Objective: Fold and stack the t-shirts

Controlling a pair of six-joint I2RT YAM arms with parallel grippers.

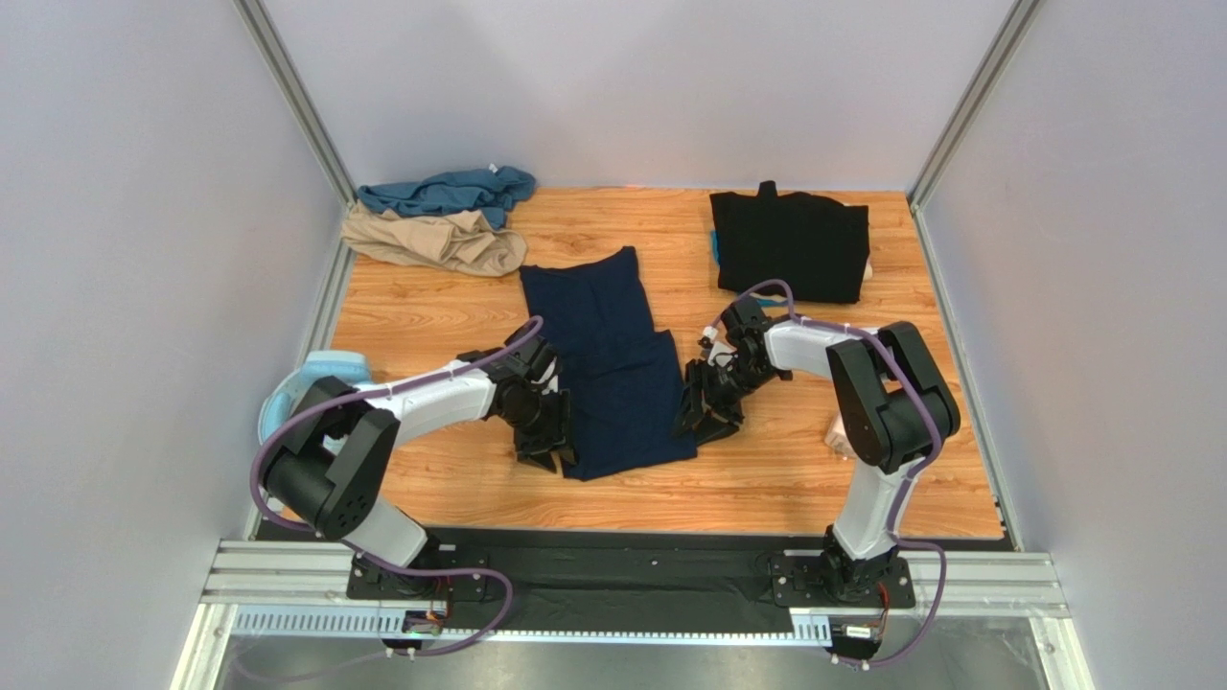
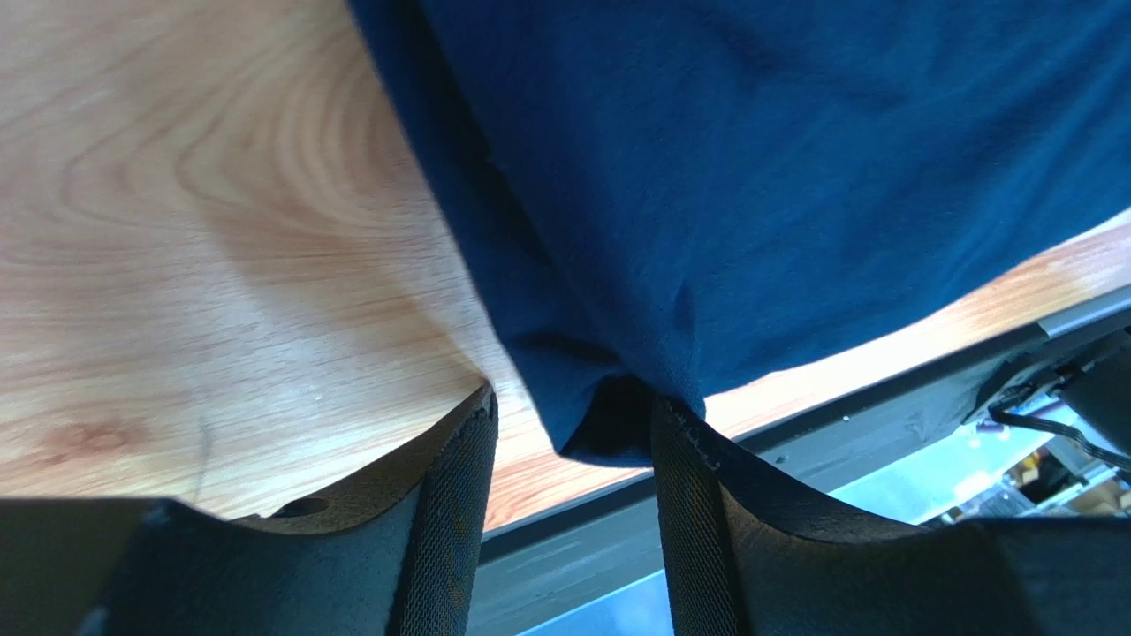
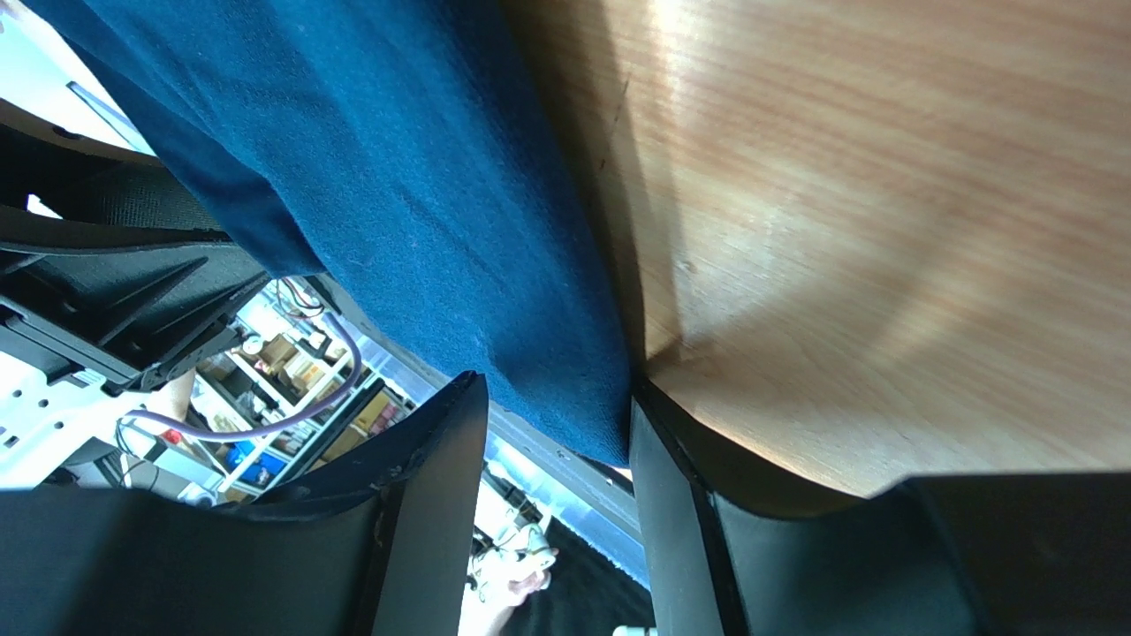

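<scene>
The left hand [image 2: 571,398] stands with its jaws apart, and the near left corner of the navy t-shirt [image 2: 797,159] droops into the gap, brushing one finger [image 2: 690,464] while the other finger stays clear of the cloth. The right hand [image 3: 551,391] is likewise spread. The shirt's near right edge lies between its fingers, against the finger on the counter side, and nothing is pinched. From above, the two hands flank the near end of the navy shirt, which lies flat in the middle of the wooden counter [image 1: 807,482] as a long strip running from far to near. A black t-shirt [image 1: 789,245] lies folded at the far right. In the far left corner a teal t-shirt [image 1: 447,190] and a tan t-shirt [image 1: 432,240] lie crumpled, touching, with the tan one nearer. A pale blue ring [image 1: 293,391] sits at the counter's left edge, beside the left arm.
</scene>
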